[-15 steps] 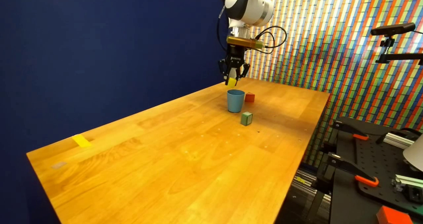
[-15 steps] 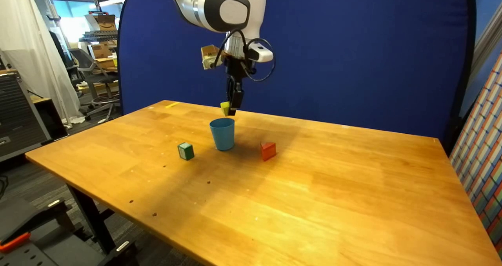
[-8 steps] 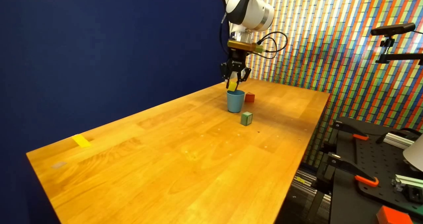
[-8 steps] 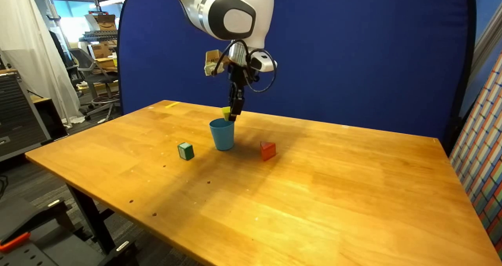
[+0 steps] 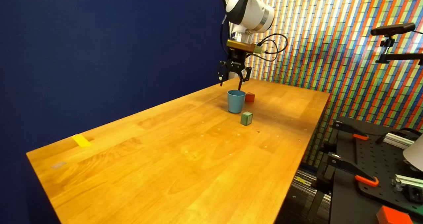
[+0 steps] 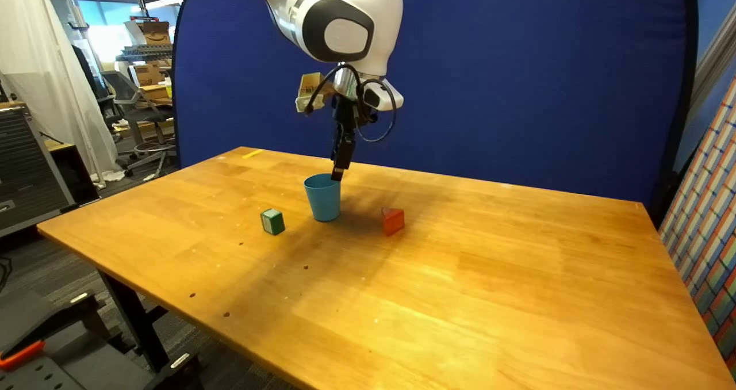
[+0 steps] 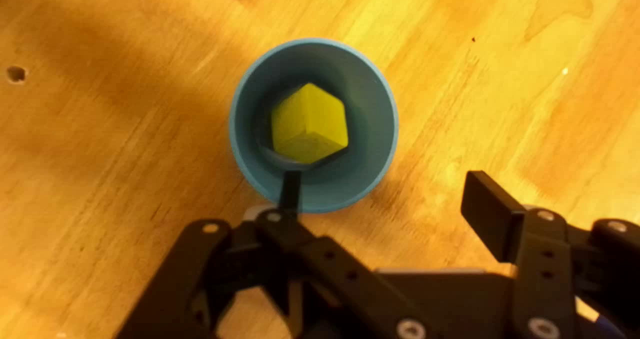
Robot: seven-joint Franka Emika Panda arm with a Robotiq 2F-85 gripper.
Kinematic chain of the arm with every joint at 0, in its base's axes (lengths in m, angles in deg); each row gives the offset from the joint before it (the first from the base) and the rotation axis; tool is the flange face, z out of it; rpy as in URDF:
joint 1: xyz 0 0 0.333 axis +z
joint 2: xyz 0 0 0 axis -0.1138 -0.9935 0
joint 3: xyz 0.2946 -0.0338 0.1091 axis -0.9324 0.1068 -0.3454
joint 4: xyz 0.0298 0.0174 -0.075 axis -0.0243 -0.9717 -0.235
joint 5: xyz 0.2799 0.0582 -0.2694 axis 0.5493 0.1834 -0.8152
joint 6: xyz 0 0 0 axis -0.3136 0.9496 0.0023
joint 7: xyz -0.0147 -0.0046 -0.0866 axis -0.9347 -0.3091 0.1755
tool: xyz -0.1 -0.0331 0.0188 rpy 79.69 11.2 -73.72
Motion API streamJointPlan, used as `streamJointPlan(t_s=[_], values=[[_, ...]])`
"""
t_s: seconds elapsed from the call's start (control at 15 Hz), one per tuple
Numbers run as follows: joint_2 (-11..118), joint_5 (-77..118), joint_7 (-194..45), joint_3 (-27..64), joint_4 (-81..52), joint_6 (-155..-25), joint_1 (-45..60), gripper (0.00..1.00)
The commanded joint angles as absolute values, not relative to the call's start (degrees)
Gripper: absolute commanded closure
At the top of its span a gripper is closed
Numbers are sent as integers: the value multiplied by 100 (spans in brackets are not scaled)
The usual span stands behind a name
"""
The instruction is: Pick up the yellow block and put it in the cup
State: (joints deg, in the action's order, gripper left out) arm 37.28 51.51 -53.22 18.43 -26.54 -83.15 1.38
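Yellow block [image 7: 310, 124] inside cup [image 6: 323, 199], green block [image 6: 272, 222] nearby

The cup [image 5: 236, 103] is plain light blue, round, tapering toward its base. It stands upright on the desk [image 5: 158, 166], mouth facing up. The yellow block [image 7: 308, 123], a bright yellow cube, is located inside the cup, below the rim. In the wrist view, three faces show, meeting at one corner. Contact with the cup's wall cannot be determined.

The white arm [image 6: 345, 36] bends downward; the black jaws point down, slightly tilted, spread wide apart
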Motion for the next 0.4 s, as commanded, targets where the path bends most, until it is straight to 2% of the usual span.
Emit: streamJointPlan(t_s=[0.0, 0.33], values=[[3876, 5414, -5679, 1690, -2889, -8428, 0, 0], [3740, 5311, -5797, 1693, -2714, -8299, 35, 0]])
